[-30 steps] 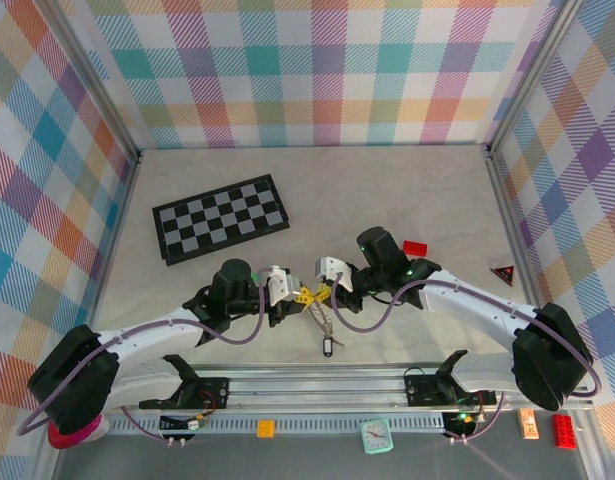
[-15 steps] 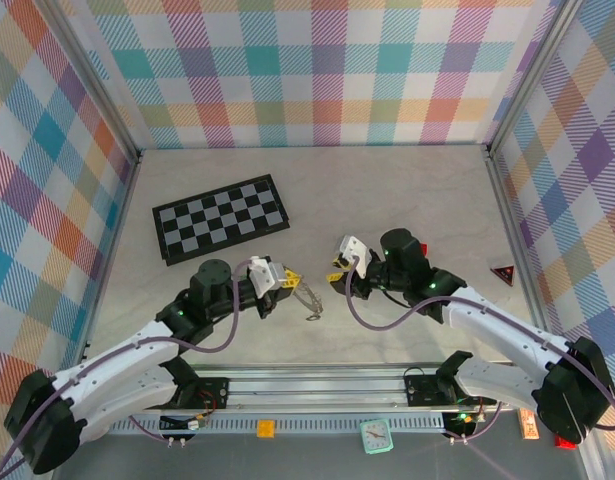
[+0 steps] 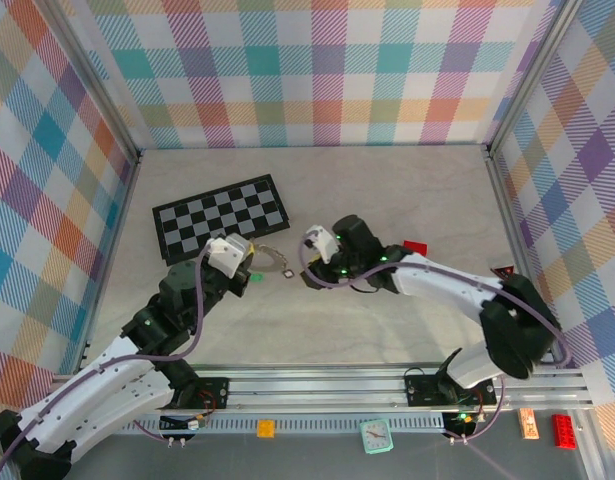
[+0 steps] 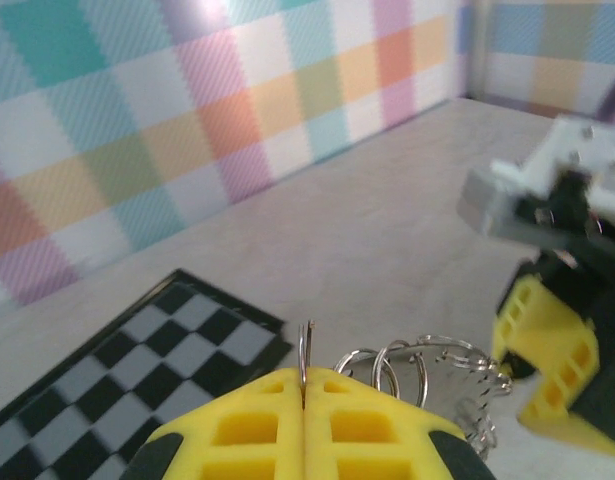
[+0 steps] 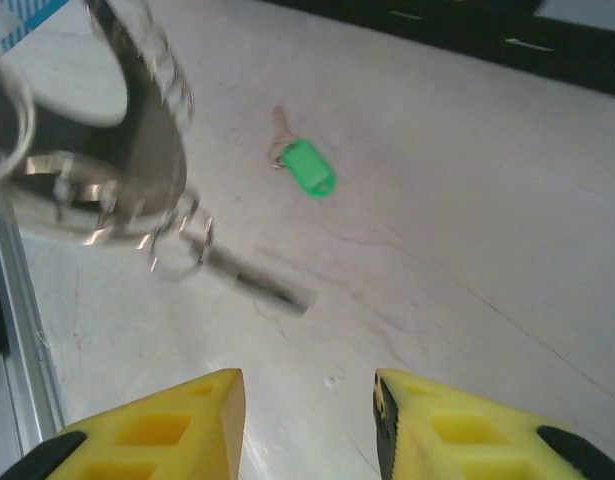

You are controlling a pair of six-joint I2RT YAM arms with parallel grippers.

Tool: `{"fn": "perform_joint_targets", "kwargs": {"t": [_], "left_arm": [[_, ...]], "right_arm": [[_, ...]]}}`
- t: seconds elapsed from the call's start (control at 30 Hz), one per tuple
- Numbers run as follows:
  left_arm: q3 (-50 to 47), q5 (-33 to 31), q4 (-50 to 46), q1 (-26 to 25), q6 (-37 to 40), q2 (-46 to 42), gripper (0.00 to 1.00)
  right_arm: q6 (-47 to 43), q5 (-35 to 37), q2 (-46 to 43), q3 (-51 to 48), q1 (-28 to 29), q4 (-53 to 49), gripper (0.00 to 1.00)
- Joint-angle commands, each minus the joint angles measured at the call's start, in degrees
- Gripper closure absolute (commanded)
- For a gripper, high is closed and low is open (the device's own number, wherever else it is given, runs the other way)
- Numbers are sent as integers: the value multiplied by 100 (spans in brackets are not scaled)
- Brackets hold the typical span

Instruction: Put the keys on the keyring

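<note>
Done: one blurred key [image 5: 255, 280] seems to hang from small rings under the keyring [image 4: 465, 352]. It is too smeared to be sure it is threaded on.
Left to do: the green key [image 5: 309, 167] lies loose on the table [image 3: 407, 190], on the near side of the chessboard [image 3: 219, 218] toward its right end. I judge it has yet to be picked up and threaded onto the ring.
Left arm: rises from the near-left base with the elbow bent and the wrist aimed at the chessboard's near right corner.
Left gripper [image 4: 303, 395]: fingers pressed together, clamped on a thin ring at the keyring's edge. It holds the keyring above the table, just off that corner.
Right arm: stretches low across the table toward the chessboard's right end.
Right gripper [image 5: 307, 385]: fingers apart, gripping nothing, just right of the keyring and facing the left gripper.
</note>
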Motion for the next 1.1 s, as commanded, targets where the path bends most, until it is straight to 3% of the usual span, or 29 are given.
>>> {"fn": "perform_joint_targets", "kwargs": {"t": [0.0,0.2,0.4,0.57,0.8,1.07], "left_arm": [[295,-1248,-152,44,-129,-178,100],[225,-2896,50,174,-204,-574,100],[26,-3696,240,361,-186,-985,100],[-98,-3876,295,409,-194,-1173,100],[-160,-3896,210,425,-263,-1318,100],[-171,-3761,189,428,-287,-1345,100]], "right_arm": [[63,-193,629,569,214,-174,60],[138,-38,2030,1762,639,-450,61],[342,371,2998,2675,898,-485,59],[448,638,3688,3387,1135,-579,59],[535,1563,4289,4062,1295,-876,59],[544,2108,4657,4437,1386,-1142,69]]}}
